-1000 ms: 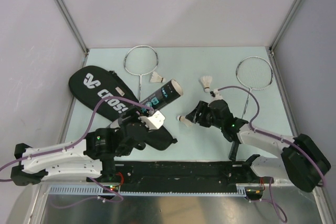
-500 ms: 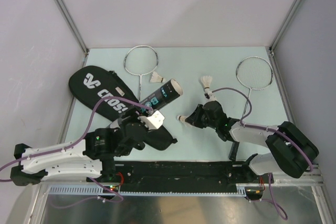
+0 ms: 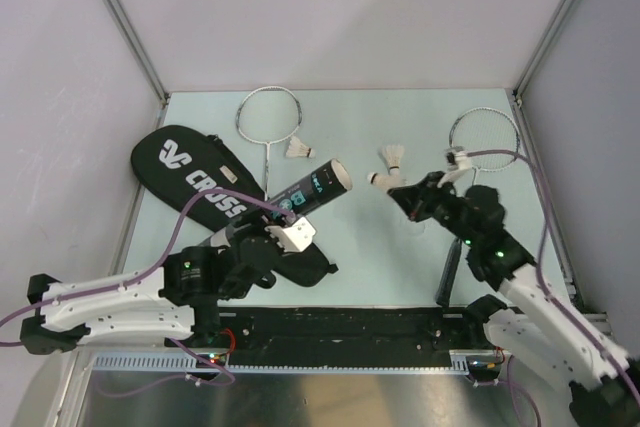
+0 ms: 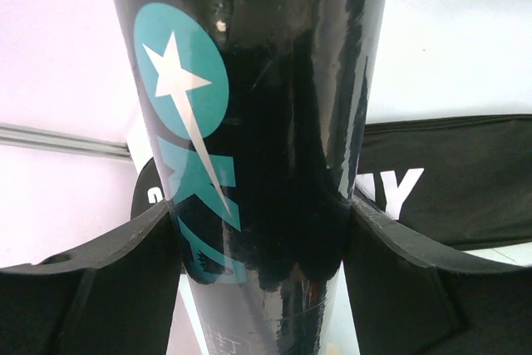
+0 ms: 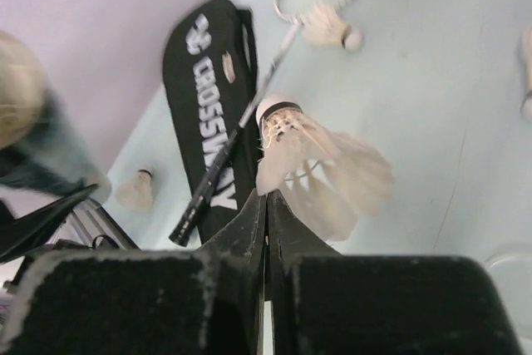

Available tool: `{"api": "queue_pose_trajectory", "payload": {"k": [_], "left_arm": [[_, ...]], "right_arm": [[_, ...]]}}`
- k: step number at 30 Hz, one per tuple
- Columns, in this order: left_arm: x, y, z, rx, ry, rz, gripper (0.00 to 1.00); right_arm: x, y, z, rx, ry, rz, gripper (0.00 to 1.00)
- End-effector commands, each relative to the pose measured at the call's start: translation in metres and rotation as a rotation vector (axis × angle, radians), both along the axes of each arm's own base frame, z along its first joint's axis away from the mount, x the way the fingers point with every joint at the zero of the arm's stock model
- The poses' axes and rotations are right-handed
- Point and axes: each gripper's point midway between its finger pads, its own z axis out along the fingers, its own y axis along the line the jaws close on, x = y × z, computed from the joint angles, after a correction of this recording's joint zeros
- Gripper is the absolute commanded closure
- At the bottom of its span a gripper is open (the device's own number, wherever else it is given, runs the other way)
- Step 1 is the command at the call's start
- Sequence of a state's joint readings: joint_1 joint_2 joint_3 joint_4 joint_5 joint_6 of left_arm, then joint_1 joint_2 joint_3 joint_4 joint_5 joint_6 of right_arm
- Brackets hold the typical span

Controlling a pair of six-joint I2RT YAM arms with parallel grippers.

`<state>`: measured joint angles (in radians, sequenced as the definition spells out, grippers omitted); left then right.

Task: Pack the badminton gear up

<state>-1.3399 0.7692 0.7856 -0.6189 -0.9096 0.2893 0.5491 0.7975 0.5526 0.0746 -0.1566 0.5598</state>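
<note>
My left gripper point(image 3: 290, 219) point(image 4: 262, 205) is shut on the black tube point(image 3: 315, 190) point(image 4: 249, 122) with teal lettering. It holds the tube off the table, tilted, with the open end toward the right arm. My right gripper point(image 3: 400, 188) point(image 5: 268, 197) is shut on the feathers of a white shuttlecock point(image 3: 379, 179) point(image 5: 320, 168), just right of the tube's mouth. The black bag point(image 3: 188, 169) point(image 5: 204, 81) lies at the left, with one racket point(image 3: 268, 115) point(image 5: 218, 168) reaching onto it. A second racket point(image 3: 485, 137) lies at the right.
Two loose shuttlecocks point(image 3: 298, 148) point(image 3: 395, 154) lie on the pale green table point(image 3: 350, 257) between the rackets. The right wrist view shows another shuttlecock point(image 5: 137, 191) beside the bag. Grey walls close in the far side and both flanks.
My right gripper has closed on the shuttlecock that lay near the table's middle, lifted it and carried it away and to the right. The tube's open end has hardly moved.
</note>
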Motion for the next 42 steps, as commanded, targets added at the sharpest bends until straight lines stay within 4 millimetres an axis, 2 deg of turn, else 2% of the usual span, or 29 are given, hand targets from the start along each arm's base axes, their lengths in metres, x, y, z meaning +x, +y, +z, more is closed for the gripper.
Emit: {"api": "queue_pose_trajectory", "payload": {"k": [1,3,7,14,34,42], "left_arm": [[-0.002,-0.008,0.014,-0.036,-0.021,-0.061,0.51],[-0.005,-0.012,0.011,-0.021,-0.012,-0.105,0.51],[-0.009,-0.016,0.004,0.014,-0.004,-0.167,0.50],[-0.010,-0.017,0.005,0.031,-0.008,-0.184,0.46],[-0.008,-0.025,0.001,0.119,-0.021,-0.223,0.44],[-0.009,-0.025,0.002,0.115,-0.047,-0.251,0.43]], "right_arm": [[-0.043,-0.021,0.066,-0.083,-0.254,0.151,1.00],[-0.062,-0.024,0.088,-0.091,-0.328,0.211,1.00],[-0.089,-0.022,0.119,-0.084,-0.411,0.308,1.00],[-0.112,-0.007,0.137,-0.061,-0.461,0.474,1.00],[-0.097,0.045,0.111,-0.175,-0.483,0.677,1.00],[-0.091,0.058,0.101,-0.193,-0.480,0.712,1.00]]}}
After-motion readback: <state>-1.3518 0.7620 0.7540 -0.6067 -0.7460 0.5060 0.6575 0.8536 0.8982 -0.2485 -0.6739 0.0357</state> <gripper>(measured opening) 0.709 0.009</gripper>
